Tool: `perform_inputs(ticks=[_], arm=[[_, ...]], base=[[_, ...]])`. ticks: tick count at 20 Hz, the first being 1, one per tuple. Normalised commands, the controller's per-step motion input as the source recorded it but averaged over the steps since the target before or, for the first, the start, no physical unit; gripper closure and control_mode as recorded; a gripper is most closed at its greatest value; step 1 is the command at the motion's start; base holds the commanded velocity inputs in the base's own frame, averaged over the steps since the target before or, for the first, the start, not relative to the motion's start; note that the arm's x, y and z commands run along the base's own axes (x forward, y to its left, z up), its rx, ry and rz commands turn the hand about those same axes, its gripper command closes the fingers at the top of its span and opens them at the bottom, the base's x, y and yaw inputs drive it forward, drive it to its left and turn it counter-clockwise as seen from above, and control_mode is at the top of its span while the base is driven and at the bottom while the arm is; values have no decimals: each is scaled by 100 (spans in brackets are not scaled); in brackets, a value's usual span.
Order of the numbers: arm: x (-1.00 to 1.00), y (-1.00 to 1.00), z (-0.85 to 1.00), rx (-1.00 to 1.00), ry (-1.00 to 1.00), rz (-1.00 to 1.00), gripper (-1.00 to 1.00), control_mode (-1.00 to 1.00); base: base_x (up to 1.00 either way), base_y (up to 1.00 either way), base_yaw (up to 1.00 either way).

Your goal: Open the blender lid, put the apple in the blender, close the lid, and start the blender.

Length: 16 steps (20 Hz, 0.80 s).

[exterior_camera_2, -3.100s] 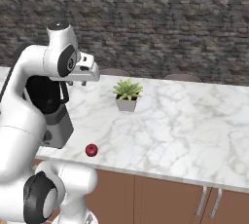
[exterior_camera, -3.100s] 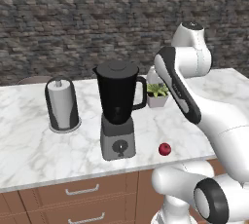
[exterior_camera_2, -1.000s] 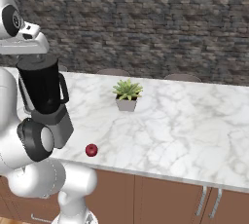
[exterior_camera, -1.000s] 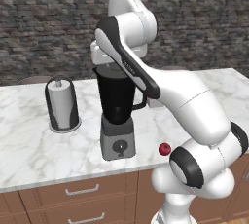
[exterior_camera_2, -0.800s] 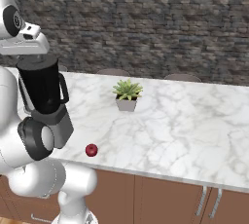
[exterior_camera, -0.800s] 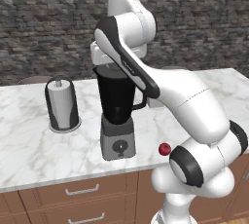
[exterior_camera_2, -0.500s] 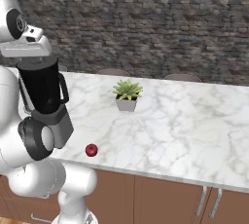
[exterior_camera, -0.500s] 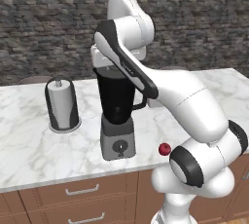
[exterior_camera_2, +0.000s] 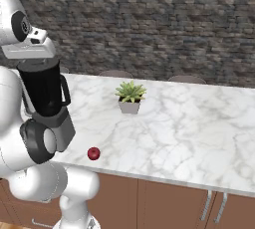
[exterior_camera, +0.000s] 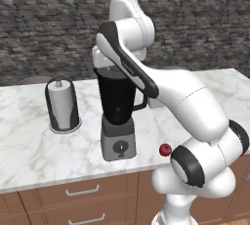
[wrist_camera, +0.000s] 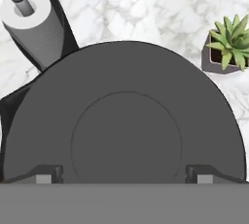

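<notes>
Dark grey blender lid sits flat on the jar mouth, its low raised knob centred under the hand camera. Lid still on, so the opening step is not yet done.

Hand: the two fingertips stand far apart, at roughly 8 and 4 o'clock of the knob in the hand view, straddling it with clear lid surface between. Hand is wide and holds nothing. Judged reason for the pose: a top-down approach aligned on the knob, since that is the only raised feature the fingers could pinch to lift the disc.

Blender: black tapering jar on a grey boxy base with a round dial facing the table edge, in the left base view. Handle points toward 3 o'clock there. Arm arches over the jar and hides the lid in the left base view.

Apple: small, dark red, resting on the marble table near the front edge, at about 4 o'clock of the blender base, apart from it. Also seen in the right base view.

Paper-towel roll at 9 o'clock of the blender; potted plant well apart. Neither obstructs a vertical lift.
</notes>
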Motion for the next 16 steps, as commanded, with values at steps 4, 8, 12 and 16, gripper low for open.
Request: perform_inputs(ticks=[4,8,12,16], arm=[[17,-2,-22,0,0,0,-100,-100],[2,-3,-40,1,0,0,100,-100],[0,-2,-52,1,0,0,100,-100],[5,0,-25,0,0,0,100,-100]], base=[[0,0,0],[0,0,0],[0,0,0],[0,0,0]])
